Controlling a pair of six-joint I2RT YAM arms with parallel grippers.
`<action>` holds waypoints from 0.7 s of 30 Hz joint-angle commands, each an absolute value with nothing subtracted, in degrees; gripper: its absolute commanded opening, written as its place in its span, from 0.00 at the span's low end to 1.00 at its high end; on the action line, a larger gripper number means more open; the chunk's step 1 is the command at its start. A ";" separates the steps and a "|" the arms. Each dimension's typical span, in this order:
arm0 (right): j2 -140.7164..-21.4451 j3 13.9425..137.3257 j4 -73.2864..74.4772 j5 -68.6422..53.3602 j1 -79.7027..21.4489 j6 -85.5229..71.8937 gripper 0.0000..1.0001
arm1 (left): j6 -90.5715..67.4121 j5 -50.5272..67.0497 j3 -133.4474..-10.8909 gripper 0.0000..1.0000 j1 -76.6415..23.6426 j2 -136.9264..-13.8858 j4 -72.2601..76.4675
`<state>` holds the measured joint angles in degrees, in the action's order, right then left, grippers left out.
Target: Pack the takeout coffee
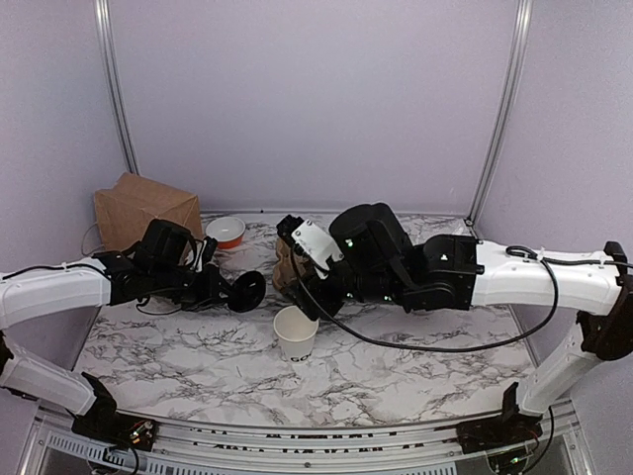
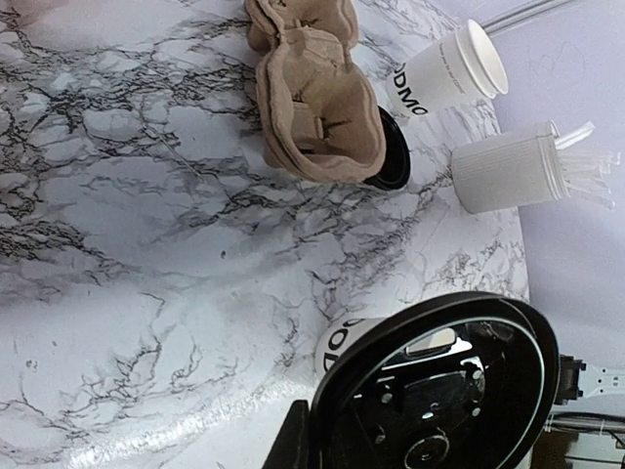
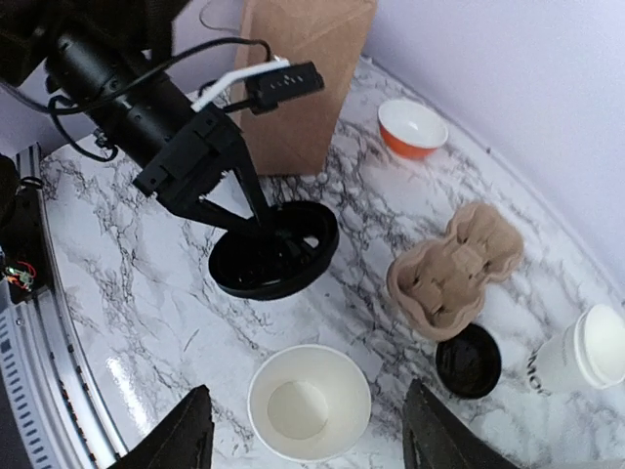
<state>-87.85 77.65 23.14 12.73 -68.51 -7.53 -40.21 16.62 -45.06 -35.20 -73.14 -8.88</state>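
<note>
My left gripper (image 3: 256,223) is clenched on the rim of a round black plastic lid (image 3: 273,252). It holds the lid tilted above the marbled white table (image 1: 188,361), hollow side turned toward my right wrist. The small white paper cup with dark lettering (image 1: 296,333) stands upright and lidless near the table's middle, white inside down to its bottom. Seen from above, the lid hangs at ten o'clock of the cup, near but not touching. My right gripper (image 3: 308,396) hovers over that cup with its jaws released; in my right wrist's view one finger is at nine o'clock of the rim and the other at three o'clock, with a gap on each side, grasping nothing. At twelve o'clock of the cup, half hidden under my right arm in the overhead view, lies a brown moulded-pulp cup carrier (image 3: 454,274). A second black lid (image 3: 469,360) lies flat on the table, touching the carrier's edge. A small orange-and-white bowl (image 1: 226,231) sits at eleven o'clock, toward the back wall, and a brown paper bag (image 1: 143,210) stands in the far ten o'clock corner. In my left wrist's view, past the carrier, are a white paper cup with lettering (image 2: 451,73) and, just beside it, a ribbed white cylinder (image 2: 508,171) with clear plastic pieces sticking out of its top.
</note>
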 commanded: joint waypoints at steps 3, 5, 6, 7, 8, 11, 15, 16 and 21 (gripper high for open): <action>-88.21 72.88 10.62 29.89 -76.90 25.58 0.65 | -35.72 24.91 -49.77 0.07 -35.38 -69.74 -20.90; -88.04 69.78 5.35 28.41 -76.90 35.65 0.62 | -34.91 25.33 -50.69 0.07 -35.42 -69.27 -23.90; -87.47 67.70 2.92 27.85 -76.90 39.96 0.62 | -34.59 25.70 -50.97 0.07 -35.42 -69.09 -24.82; -86.89 65.94 0.11 26.99 -76.85 42.92 0.63 | -34.16 26.17 -51.28 0.07 -35.40 -68.95 -25.83; -86.29 64.81 -1.77 26.23 -76.88 45.16 0.63 | -33.53 26.60 -51.51 0.07 -35.48 -68.76 -26.79; -86.09 63.74 -4.07 25.14 -76.84 49.72 0.63 | -31.43 26.15 -52.60 0.08 -35.51 -68.48 -30.34; -86.92 63.78 -3.47 25.25 -77.33 52.84 0.62 | -29.99 27.68 -53.44 0.08 -35.76 -69.14 -32.64; -86.88 63.60 -3.73 25.47 -77.56 53.49 0.62 | -29.71 27.99 -53.62 0.08 -35.99 -69.47 -33.15; -86.84 62.76 -1.65 23.22 -77.84 55.44 0.61 | -29.04 30.73 -53.94 0.08 -37.82 -71.90 -33.96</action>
